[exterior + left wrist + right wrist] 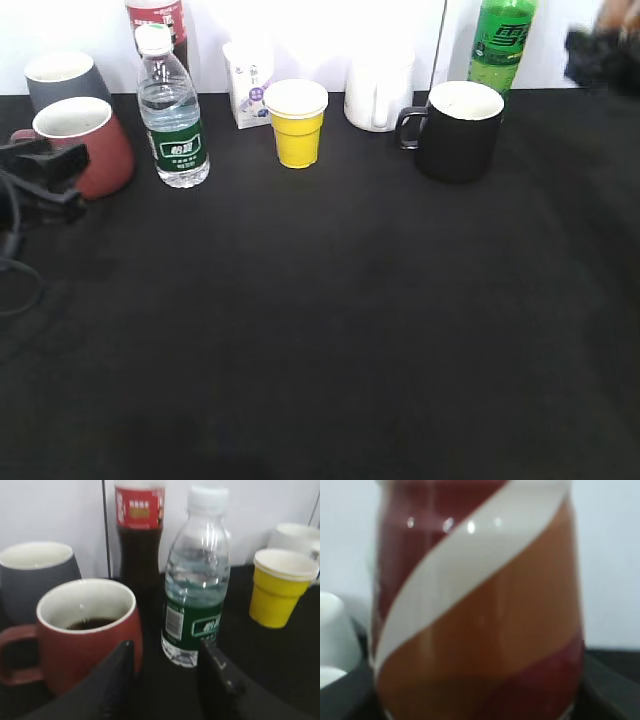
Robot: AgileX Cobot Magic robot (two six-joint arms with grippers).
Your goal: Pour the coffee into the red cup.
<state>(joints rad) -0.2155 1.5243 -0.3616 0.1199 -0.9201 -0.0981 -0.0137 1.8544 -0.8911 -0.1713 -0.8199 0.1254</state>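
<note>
On my left, the left gripper (167, 680) is held above the black worktop (330, 330) with its fingers (112, 680) spread wide, empty, just in front of the red cup (85, 145). Crowding that cup are a grey mug (60, 78) behind it, a water bottle (172, 115) beside it and a dark soda bottle (139, 535); a yellow cup (296, 122), white mug (378, 92), black mug (458, 130) and green bottle (500, 45) stand further right. Only the left wrist view shows dark liquid inside the cup. The right wrist view is filled by the coffee (475, 605) label; the right fingers are closed around the coffee.
</note>
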